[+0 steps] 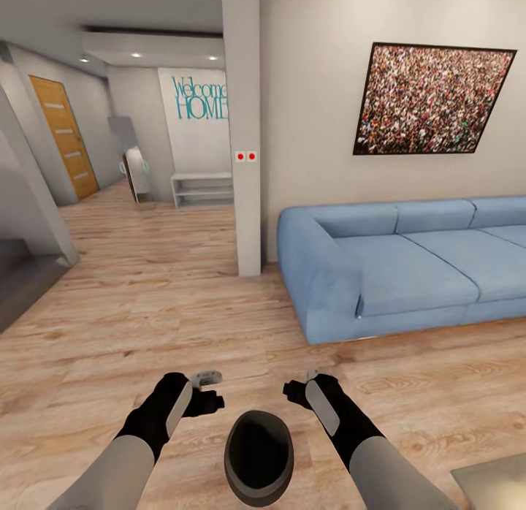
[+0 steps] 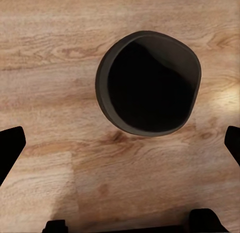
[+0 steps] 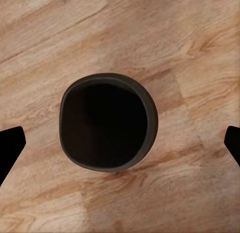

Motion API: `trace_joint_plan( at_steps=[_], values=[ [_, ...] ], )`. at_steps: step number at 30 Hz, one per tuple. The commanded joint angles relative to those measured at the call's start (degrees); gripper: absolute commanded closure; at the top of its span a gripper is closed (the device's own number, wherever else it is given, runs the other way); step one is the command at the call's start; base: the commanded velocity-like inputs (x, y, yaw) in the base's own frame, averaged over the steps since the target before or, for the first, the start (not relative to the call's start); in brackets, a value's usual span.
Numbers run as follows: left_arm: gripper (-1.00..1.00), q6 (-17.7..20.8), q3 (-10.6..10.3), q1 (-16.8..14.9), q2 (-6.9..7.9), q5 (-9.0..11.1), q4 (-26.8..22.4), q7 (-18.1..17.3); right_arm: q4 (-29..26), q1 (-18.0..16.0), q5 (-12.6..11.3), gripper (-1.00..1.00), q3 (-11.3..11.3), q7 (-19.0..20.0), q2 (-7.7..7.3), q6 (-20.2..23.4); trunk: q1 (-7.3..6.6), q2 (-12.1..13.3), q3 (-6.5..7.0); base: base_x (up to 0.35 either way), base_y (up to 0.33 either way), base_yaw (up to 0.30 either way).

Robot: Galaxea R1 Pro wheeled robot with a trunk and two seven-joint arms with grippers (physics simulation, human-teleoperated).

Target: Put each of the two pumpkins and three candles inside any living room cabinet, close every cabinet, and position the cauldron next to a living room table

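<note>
Black and round, the cauldron (image 1: 258,457) sits on the pale wooden floor (image 1: 146,313) just in front of the robot, between its two forearms. Its wide mouth faces up, and I see nothing inside but dark shadow; from the left wrist view (image 2: 149,83) and the right wrist view (image 3: 108,122) the hollow looks bare, though the bottom is too dark to be sure.

Both arms are held forward and low. The left claw (image 1: 208,388) hovers beside the pot's far left edge, the right claw (image 1: 303,386) beside its far right edge, neither touching it. In each wrist view the dark fingertips (image 2: 11,148) (image 3: 11,145) stand at opposite edges of the picture, so both claws are spread wide and grip nothing.

A grey corner of the glass counter (image 1: 493,481) shows at the robot's near right, near the cauldron but apart from it. Farther ahead, a long blue sofa (image 1: 402,265) stands against the wall under a framed crowd picture (image 1: 431,99). Beyond a white pillar (image 1: 245,130), a hallway runs to a wooden door (image 1: 64,134) and a low white shelf (image 1: 201,188).
</note>
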Motion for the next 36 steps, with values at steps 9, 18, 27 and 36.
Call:
trace_joint_plan(
  at_steps=[9, 18, 27, 36],
  values=[
    [-1.00, 0.03, 0.25, 0.02, -0.11, 0.42, -0.08, -0.11, 0.82, -0.04, -0.60, -1.00, 1.38, -0.56, -0.04, 0.14, 1.98, -3.66, -1.68, 0.000, 0.000, 0.000],
    [-1.00, -0.40, 0.37, 0.03, -0.02, 0.38, -0.04, -0.21, 0.92, -0.04, -0.60, -1.00, 2.02, -0.49, -0.04, 0.14, 3.96, -7.27, -3.29, 0.000, 0.000, 0.000],
    [-1.00, -0.57, 0.36, 0.15, -0.06, 0.43, 0.00, -0.29, 0.97, -0.04, -0.68, -1.00, 3.98, -0.47, 0.01, 0.20, 5.93, -10.88, -4.91, 0.000, 0.000, 0.000],
    [-1.00, -0.58, 0.26, 0.39, -0.15, 0.44, 0.01, -0.33, 1.03, -0.04, -0.69, -1.00, 5.26, -0.47, 0.04, 0.14, 7.91, -14.49, -6.53, 0.000, 0.000, 0.000]
  ],
)
